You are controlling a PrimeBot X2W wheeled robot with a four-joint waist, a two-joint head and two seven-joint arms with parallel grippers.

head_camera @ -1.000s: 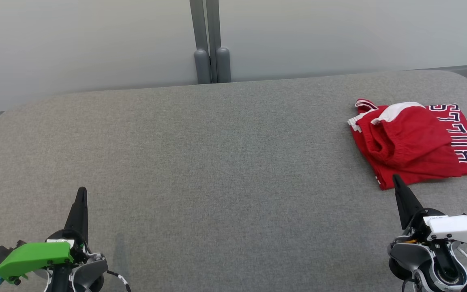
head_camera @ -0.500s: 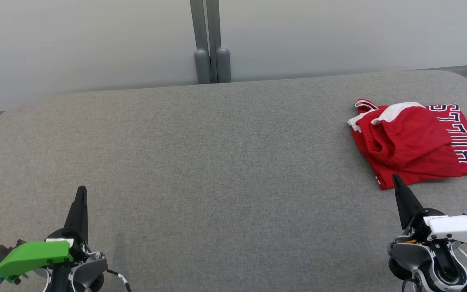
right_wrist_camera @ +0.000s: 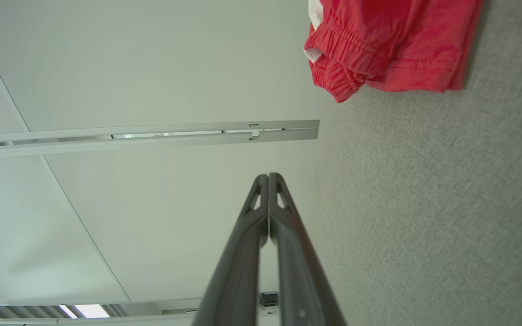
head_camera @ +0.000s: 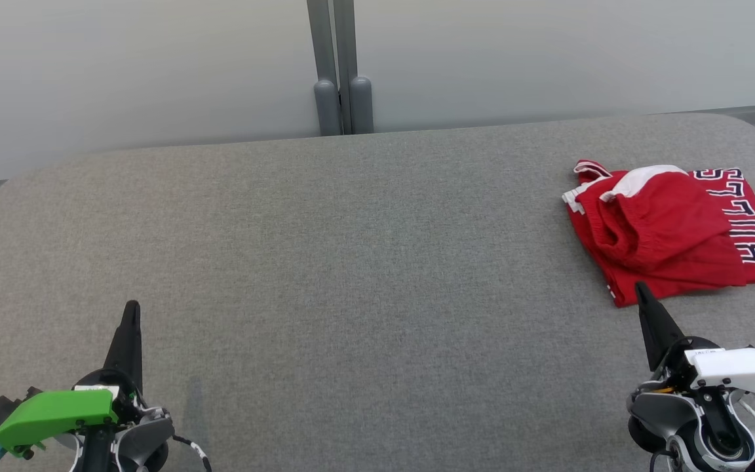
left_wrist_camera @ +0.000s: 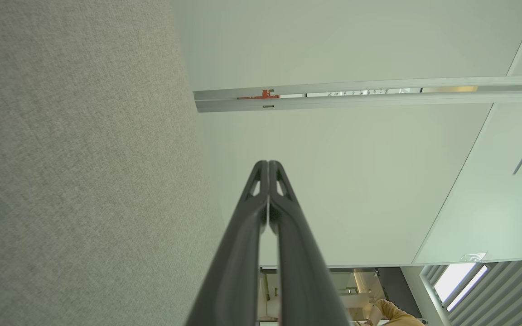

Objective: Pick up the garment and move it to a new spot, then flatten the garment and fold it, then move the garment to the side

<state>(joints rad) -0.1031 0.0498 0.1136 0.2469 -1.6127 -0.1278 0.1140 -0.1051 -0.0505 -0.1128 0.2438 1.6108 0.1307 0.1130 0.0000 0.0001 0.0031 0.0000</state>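
Note:
A folded red garment (head_camera: 672,233) with white trim and dark lettering lies at the far right of the grey cloth table (head_camera: 364,262). Its elastic edge (right_wrist_camera: 379,45) shows at the top of the right wrist view. My right gripper (head_camera: 639,288) is shut and holds nothing, its tip just short of the garment's near edge. In the right wrist view its fingers (right_wrist_camera: 268,177) press together. At the lower left of the head view, far from the garment, my left gripper (head_camera: 132,308) is shut and holds nothing. Its fingers (left_wrist_camera: 268,165) meet in the left wrist view.
A pale partition wall (head_camera: 154,65) with a grey post (head_camera: 341,72) stands behind the table's far edge. The table's corners are rounded. A person's sleeve (left_wrist_camera: 392,312) shows low in the left wrist view.

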